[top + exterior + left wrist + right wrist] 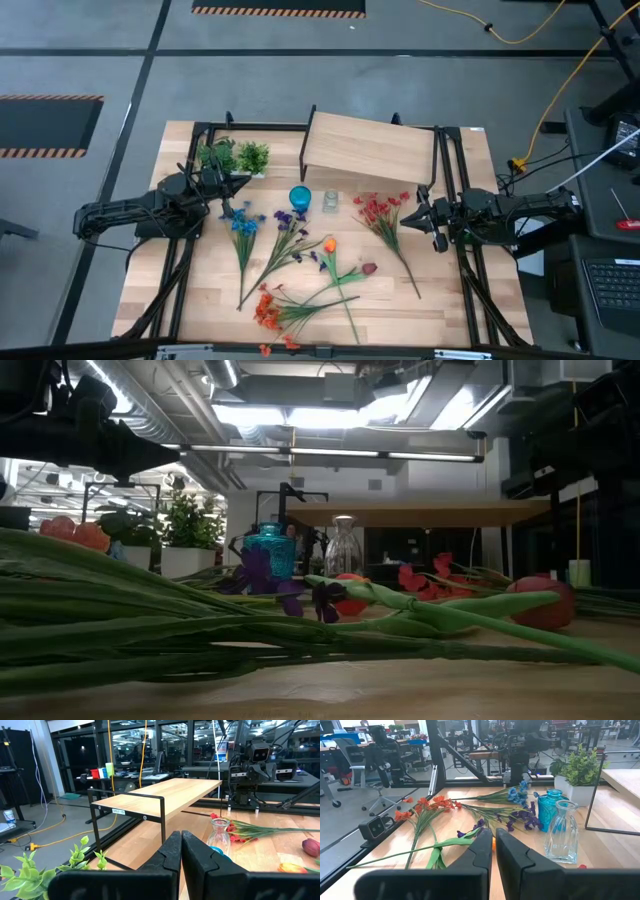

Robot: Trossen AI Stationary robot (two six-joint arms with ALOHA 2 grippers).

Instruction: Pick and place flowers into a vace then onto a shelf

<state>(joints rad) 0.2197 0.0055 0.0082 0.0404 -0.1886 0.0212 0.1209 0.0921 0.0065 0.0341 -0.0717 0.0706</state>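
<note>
The flowers lie loose on the plank table: a blue spray (243,225), a purple spray (286,224), an orange tulip (329,245), a red spray (380,210) and an orange spray (270,306). A teal vase (300,197) and a clear glass vase (330,200) stand upright in front of the shelf (368,148). My left gripper (238,183) hovers shut near the table's left side, above the blue spray's blooms. My right gripper (418,210) hovers shut on the right, beside the red spray. Neither holds anything.
Two leafy potted plants (236,157) stand at the far left, next to the shelf's black legs (162,820). Black frame rails (452,180) run along both table sides. Stems (200,620) fill the near middle of the table. Bare wood shows at the near right corner (450,310).
</note>
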